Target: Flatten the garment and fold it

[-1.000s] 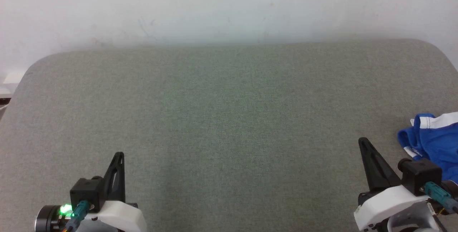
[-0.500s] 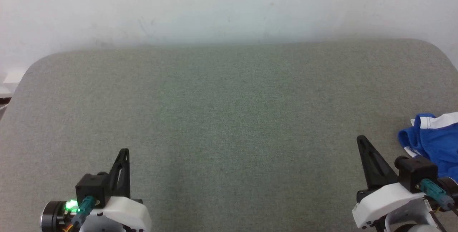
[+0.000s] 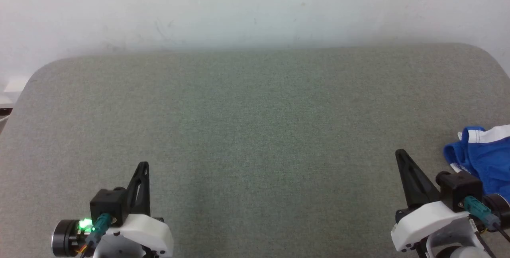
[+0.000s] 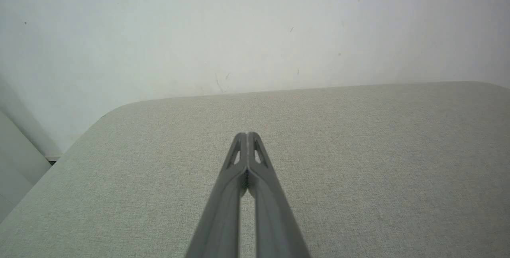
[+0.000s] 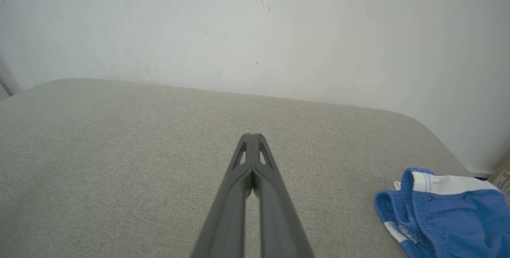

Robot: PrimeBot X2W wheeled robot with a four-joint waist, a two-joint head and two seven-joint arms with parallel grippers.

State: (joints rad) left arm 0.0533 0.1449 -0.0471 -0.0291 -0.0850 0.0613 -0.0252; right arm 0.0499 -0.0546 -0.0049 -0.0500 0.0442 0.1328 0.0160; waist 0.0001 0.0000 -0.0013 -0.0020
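The garment [image 3: 484, 158] is bright blue with white trim bands and lies bunched at the table's right edge, partly cut off by the head view's border. It also shows at the lower right of the right wrist view as a crumpled garment [image 5: 446, 216]. My right gripper [image 3: 399, 154] stands just left of it, shut and empty, apart from the fabric; its tips [image 5: 252, 135] meet above bare table. At the lower left my left gripper [image 3: 143, 165] is shut with nothing in it, and its fingertips [image 4: 247, 134] touch each other.
A grey fabric-covered table [image 3: 255, 122] with rounded far corners spans the head view. A white wall [image 3: 255, 7] rises right behind its far edge. The table's left edge drops off near a pale object [image 3: 10, 90].
Both grippers have crept a little toward the table's middle and slightly forward. The garment has not moved.
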